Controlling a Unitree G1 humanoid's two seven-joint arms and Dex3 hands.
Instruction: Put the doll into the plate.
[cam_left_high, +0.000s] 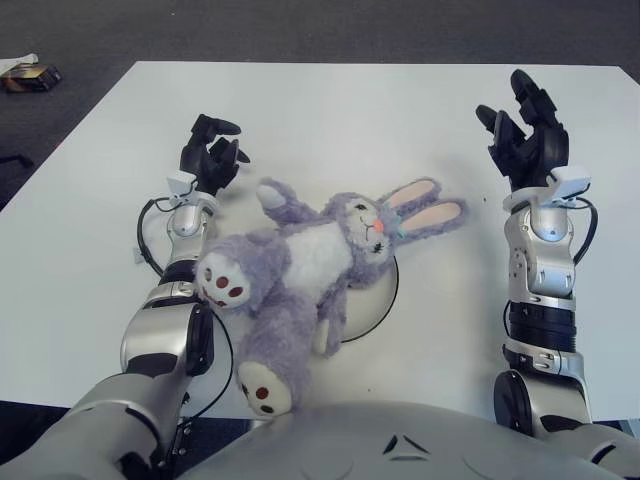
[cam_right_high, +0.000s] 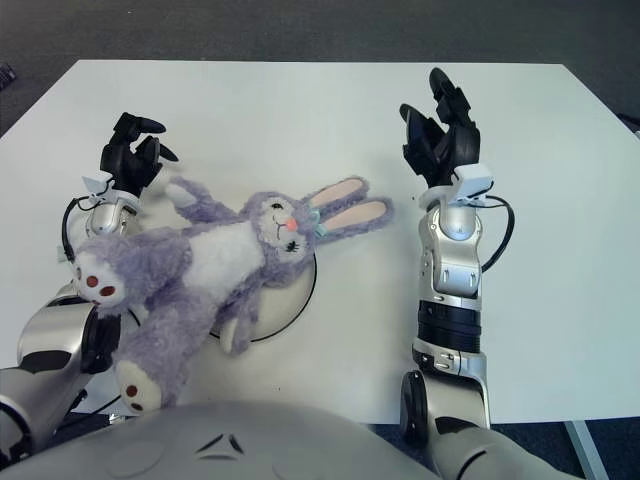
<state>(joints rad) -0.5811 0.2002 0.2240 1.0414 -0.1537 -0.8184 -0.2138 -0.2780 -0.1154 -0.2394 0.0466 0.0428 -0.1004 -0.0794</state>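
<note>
A purple and white plush rabbit doll (cam_left_high: 310, 270) lies on its back across a white plate (cam_left_high: 378, 305). Its body and head cover most of the plate, its ears (cam_left_high: 428, 203) reach right, and its legs hang off to the lower left. My left hand (cam_left_high: 208, 157) is up and to the left of the doll, fingers spread, holding nothing. My right hand (cam_left_high: 524, 135) is well to the right of the doll's ears, raised with its fingers spread and nothing in them.
The white table (cam_left_high: 330, 110) spans the view, and dark carpet lies beyond its far edge. A small box (cam_left_high: 28, 75) sits on the floor at the far left. A black cable (cam_left_high: 148, 240) loops beside my left forearm.
</note>
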